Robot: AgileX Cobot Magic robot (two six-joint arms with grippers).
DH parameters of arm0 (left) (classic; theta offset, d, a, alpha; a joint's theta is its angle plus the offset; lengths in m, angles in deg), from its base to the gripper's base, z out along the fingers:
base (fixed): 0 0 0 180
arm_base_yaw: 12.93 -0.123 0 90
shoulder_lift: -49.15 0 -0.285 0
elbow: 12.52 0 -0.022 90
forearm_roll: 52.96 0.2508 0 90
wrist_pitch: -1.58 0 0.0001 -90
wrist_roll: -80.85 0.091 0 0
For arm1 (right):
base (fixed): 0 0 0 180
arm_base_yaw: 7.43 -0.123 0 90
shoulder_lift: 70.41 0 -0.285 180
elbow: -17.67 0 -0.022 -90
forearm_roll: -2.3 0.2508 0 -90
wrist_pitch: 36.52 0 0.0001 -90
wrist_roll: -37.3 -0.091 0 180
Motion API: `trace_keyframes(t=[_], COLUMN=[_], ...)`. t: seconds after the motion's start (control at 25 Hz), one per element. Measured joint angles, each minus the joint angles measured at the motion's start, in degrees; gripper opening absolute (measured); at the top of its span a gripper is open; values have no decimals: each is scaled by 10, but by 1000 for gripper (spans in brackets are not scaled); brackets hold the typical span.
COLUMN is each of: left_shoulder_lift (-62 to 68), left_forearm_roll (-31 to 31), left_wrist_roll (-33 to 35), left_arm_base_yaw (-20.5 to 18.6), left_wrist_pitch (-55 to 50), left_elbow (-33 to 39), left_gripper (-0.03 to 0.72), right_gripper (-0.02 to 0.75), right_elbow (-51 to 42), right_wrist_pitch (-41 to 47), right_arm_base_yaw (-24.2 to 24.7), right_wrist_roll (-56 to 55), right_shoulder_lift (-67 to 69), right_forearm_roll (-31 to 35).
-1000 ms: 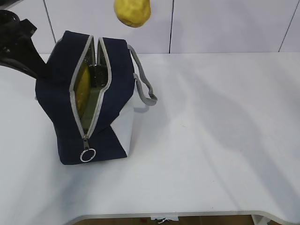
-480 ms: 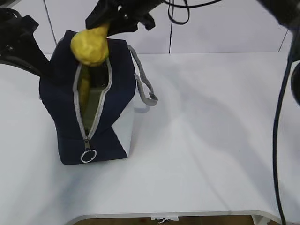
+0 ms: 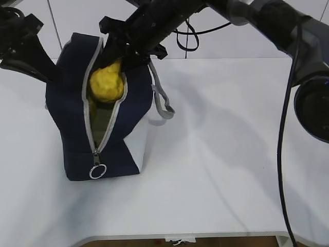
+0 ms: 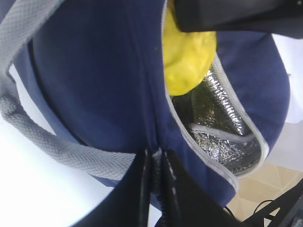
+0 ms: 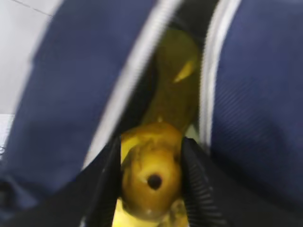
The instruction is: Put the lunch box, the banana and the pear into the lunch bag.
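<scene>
The navy lunch bag [image 3: 67, 118] stands on the table with its grey zipper open. My right gripper [image 3: 122, 60] is shut on the bumpy yellow pear [image 3: 106, 85] and holds it in the bag's mouth, partly below the zipper edges. In the right wrist view the pear [image 5: 150, 182] sits between the fingers of the gripper [image 5: 151, 187], with the banana [image 5: 177, 80] inside the bag below it. My left gripper [image 4: 155, 165] is shut on the bag's navy fabric and holds it from the left [image 3: 45, 77]. The lunch box is hidden.
The bag's silver foil lining [image 4: 213, 118] shows inside the opening. A grey webbing handle [image 3: 162, 100] hangs on the bag's right side and the ring pull [image 3: 96, 171] hangs at the front. The white table [image 3: 231, 154] stretches to the right.
The pear has come down from above the bag into its open mouth, and my right arm has come into view with it. The opening has widened slightly. My left gripper keeps its hold.
</scene>
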Motion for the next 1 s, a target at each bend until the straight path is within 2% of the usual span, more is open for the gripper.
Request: trace_keyframes(t=[0.16,0.24,0.4,0.72,1.0], left_shoulder_lift=[0,0,0,0,0], left_forearm_roll=[0,0,-1,-1,1], left_wrist_roll=[0,0,0,0,0], left_arm_base_yaw=[0,0,0,0,0], left_wrist_pitch=[0,0,-1,-1,-1], left_elbow=[0,0,0,0,0], left_gripper=[12,12,12,12,12], right_gripper=[430,460,475,476,476], right_elbow=[0,0,0,-2,-172], right_wrist_pitch=[-2,-2,-2,-2,-2], right_arm_base_yaw=[0,0,0,0,0], right_wrist_roll=[-17,-22,-22,-37,-40], right_shoulder_lift=[0,-5,-38,-96,-169], right_forearm_roll=[4,9,1,-101,-154])
